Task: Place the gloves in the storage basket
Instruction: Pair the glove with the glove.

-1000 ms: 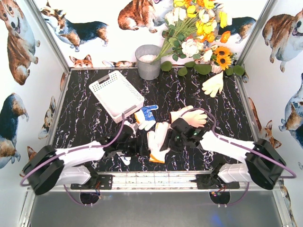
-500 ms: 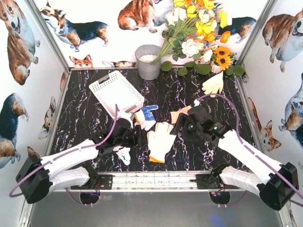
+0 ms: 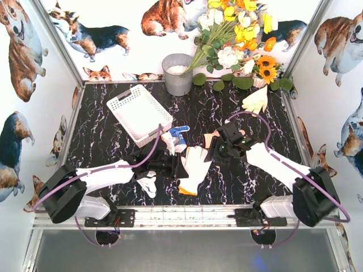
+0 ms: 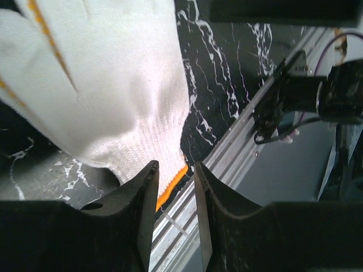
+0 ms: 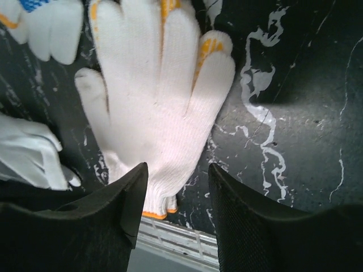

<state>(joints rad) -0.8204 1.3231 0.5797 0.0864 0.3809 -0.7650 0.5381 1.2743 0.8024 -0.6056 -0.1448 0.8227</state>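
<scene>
The white glove with the orange cuff (image 3: pixel 193 164) lies flat on the black marbled table (image 3: pixel 102 141), fingers pointing away from the arms, well short of the storage basket (image 3: pixel 139 113), which sits at an angle toward the back left with nothing in it. The left gripper (image 4: pixel 173 167) is above the glove's left side with its jaws close together, the orange trim showing in the slit; it isn't pinched. The right gripper (image 5: pixel 176 170) hangs over the same glove, jaws well apart, holding nothing. A blue-and-white glove (image 3: pixel 176 137) lies just beside the basket's near corner, a small white glove (image 3: pixel 148 184) near the front rail, a cream glove (image 3: pixel 256 101) far back right by the flowers (image 3: pixel 238 39)
</scene>
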